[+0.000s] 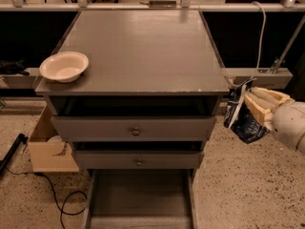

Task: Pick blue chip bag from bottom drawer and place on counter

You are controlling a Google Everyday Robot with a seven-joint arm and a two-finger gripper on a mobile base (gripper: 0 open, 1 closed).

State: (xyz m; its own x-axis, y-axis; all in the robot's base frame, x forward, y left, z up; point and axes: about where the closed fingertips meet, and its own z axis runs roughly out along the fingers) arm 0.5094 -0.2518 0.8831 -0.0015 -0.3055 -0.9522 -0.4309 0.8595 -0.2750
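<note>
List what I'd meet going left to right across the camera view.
Round white bowl on the grey counter → upper drawer's round metal knob → crinkled dark blue chip bag → cream gripper, right of the counter, jaws shut on the bag.

Pincer (249,103) at right — arm (291,127) cropped — perhaps covering blue chip bag (239,123).

A lab or test workshop: speckled floor (248,190) at lower right, cardboard box (47,151) lower left, white cable (261,27) dangling upper right. At the right edge, the gripper (251,102) clasps the blue chip bag (239,120).
</note>
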